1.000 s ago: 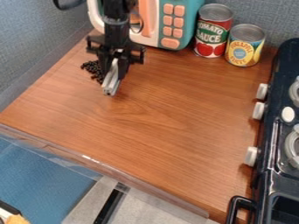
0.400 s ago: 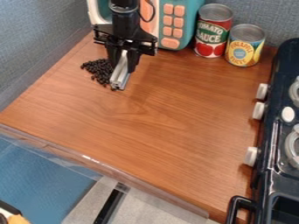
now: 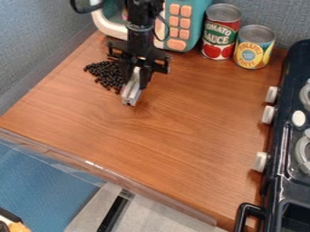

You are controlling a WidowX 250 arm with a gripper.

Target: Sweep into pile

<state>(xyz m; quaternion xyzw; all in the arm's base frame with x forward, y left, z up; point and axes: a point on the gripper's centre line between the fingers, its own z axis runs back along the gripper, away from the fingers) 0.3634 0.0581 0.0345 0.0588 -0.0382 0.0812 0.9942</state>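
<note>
Black beads (image 3: 104, 72) lie in a loose cluster on a wood-grained bench (image 3: 181, 131), just beside a robot's gripper (image 3: 134, 82), its jaws pinching a silver bar (image 3: 131, 95) that slants down toward the surface. Behind them stands a teal-and-white toy microwave (image 3: 197, 26) with orange buttons, near a red-labelled can (image 3: 219, 34) and a yellow-labelled can (image 3: 253, 49). A dark toy stove (image 3: 279, 186) with white knobs lines the right edge of the view.

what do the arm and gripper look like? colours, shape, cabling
Arm: black, narrow, with a rounded joint above the gripper. Black cable loops out at its side. Gripper: black too, wide crosswise body, two slim dark fingers.
</note>
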